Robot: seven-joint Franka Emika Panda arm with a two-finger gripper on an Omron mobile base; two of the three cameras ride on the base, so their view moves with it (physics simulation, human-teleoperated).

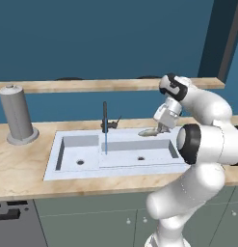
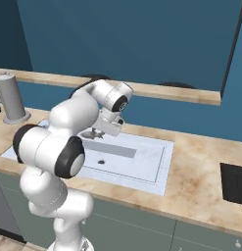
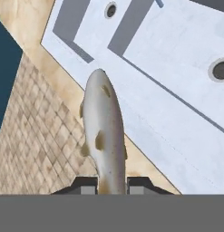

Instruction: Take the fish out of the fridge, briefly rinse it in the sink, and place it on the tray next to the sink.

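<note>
Jaws of the gripper (image 3: 111,183) pinch the tail end of one grey fish (image 3: 103,136), which stretches away from them, above the back rim of the sink (image 1: 154,166). Fetching from the fridge looks finished. Rinsing seems under way or about to start: the sink's two basins lie just below the jaws, one faucet (image 1: 105,120) off to the side. One black tray (image 2: 234,182) waits well apart on the counter (image 2: 201,166).
</note>
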